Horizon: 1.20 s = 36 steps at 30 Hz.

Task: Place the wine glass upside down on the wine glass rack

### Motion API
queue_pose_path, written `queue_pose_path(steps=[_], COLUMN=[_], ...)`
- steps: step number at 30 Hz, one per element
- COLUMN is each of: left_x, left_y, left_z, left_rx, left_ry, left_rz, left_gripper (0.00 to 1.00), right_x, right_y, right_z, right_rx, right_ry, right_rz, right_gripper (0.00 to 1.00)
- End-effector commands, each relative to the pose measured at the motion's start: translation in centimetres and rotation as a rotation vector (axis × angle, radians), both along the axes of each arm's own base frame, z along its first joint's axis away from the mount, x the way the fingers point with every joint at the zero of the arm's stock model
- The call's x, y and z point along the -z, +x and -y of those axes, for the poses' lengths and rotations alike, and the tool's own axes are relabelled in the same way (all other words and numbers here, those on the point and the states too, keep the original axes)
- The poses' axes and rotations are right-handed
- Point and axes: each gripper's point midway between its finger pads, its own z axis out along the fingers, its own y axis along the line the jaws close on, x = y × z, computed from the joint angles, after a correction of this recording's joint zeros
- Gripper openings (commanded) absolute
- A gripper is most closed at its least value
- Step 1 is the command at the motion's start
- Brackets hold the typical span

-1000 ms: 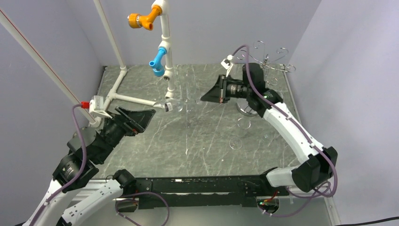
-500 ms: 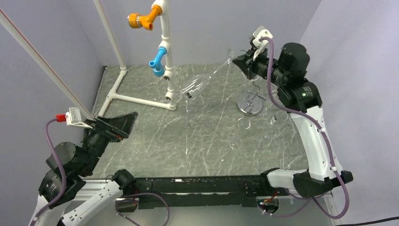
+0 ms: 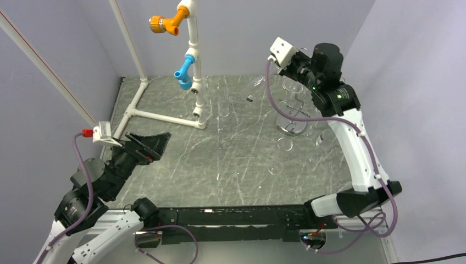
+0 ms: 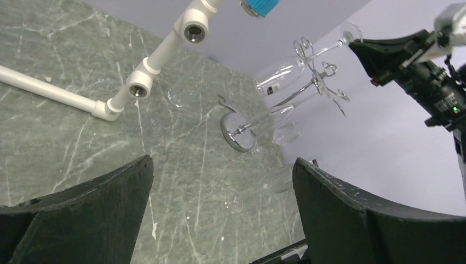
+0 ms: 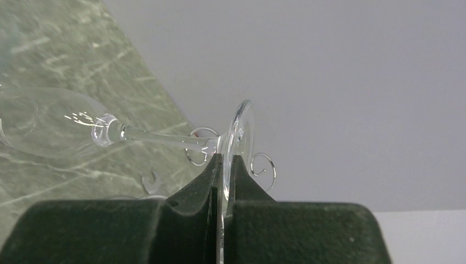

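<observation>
The right jaws pinch only the foot of the clear stemmed wine glass (image 5: 49, 124), tilted beside the top of the chrome wire rack (image 4: 237, 136) at one o'clock. It may slip or clip the rack's loops. Left jaws gape empty.

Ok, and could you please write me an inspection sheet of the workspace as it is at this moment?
Surface: green marbled table, pale streaks across it.
Job's things: wine glass held by its foot, tilted, bowl end lower, up beside the top curls of the rack; not hung yet.
Clutter: several other clear glasses on the table around the rack's base; white pipe frame at the back left.
Grippers: left gripper open and empty, high over the left side; right gripper shut on the wine glass's foot.
Cables: a purple cable along the left arm; the right arm's cable loops near the rack.
Surroundings: plain pale walls on three sides; nothing else seen.
</observation>
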Motion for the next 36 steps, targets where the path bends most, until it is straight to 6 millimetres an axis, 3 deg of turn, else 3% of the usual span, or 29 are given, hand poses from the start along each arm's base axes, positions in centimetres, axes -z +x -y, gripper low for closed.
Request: queue_pose_path(steps=[1,7,15,22,36], left_x=[0.6,1.2,1.9,2.0,2.1], left_y=[0.3,0.3,0.3,0.6,0.4], left_z=[1.0,1.0,0.6,1.1,1.5], left_rx=[0.033,0.031,0.018,0.036,0.058], left_ry=[0.025,0.029,0.045,0.084,0.085], left_rz=[-0.006,-0.018,-0.023,-0.024,-0.020], left_gripper=[0.99,0.99,0.99,1.00,0.99], right_x=[-3.0,-0.8,0.7,1.9,2.1], right_y=[2.4,4.1,4.0,5.1,8.3], right_z=[1.4,2.7,4.3,6.0,4.7], right_rx=[0.091,0.147,0.183,0.261,0.245], right_ry=[-0.067,-0.156,-0.178,-0.205,-0.186], right_rz=[0.155,0.127,0.083,0.055,0.061], right_gripper=[0.00,0.00,0.00,0.00,0.00])
